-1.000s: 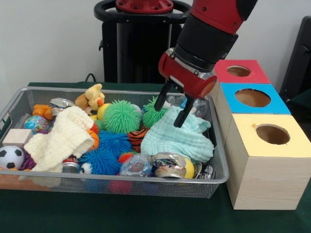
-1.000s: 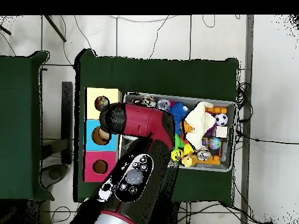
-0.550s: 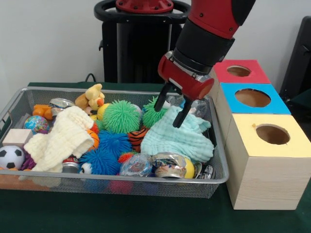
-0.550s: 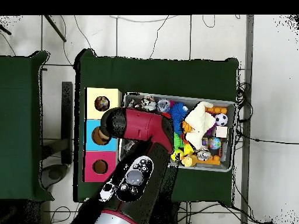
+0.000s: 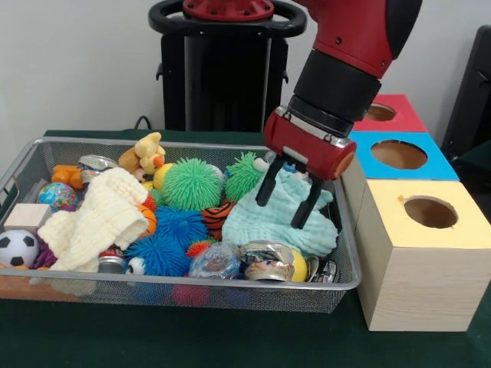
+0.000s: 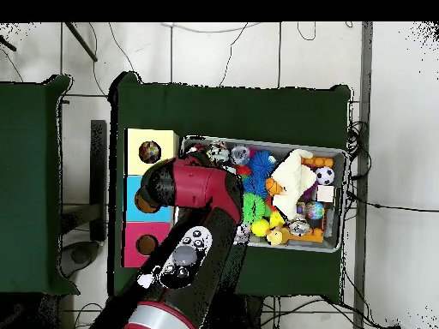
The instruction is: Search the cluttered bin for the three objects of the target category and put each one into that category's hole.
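My gripper hangs open, with nothing between its black fingers, just above the mint green cloth at the right end of the wire bin. Around the cloth lie two green spiky balls, blue spiky balls, a tiger-striped ball and crushed cans. To the bin's right stand the yellow box, blue box and red box, each with a round hole on top. In the overhead view the arm hides the gripper.
A cream cloth, a plush toy, a soccer ball, a globe ball and a wooden block fill the bin's left half. The bin's right wall stands close to the yellow box.
In the front view the gripper has shifted right and slightly lower, from the cloth's back edge to over its middle. It stays open, and the second green ball now shows fully.
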You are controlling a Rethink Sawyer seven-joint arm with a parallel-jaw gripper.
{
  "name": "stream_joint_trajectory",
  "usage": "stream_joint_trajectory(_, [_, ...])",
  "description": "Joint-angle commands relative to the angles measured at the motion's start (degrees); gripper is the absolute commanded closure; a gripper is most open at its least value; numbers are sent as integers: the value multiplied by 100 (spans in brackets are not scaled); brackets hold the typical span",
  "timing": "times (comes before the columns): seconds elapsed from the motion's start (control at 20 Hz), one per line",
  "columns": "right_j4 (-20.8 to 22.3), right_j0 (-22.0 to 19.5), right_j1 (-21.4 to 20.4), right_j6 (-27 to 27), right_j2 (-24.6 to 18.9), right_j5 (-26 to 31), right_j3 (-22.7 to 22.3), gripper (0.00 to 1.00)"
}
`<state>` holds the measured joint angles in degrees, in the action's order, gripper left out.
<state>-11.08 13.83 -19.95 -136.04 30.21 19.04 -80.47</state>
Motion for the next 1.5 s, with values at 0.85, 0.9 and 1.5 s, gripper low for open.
stream_joint_trajectory(0.85, [430,-285,-635,-216,-1081,-487,-1679,0])
stream_joint_trajectory(0.9, [466,-318,-676,-192,-1123,-527,-1735,0])
stream_joint_trajectory(1.5, [810,-617,-628,-207,-1357,-825,-1828,0])
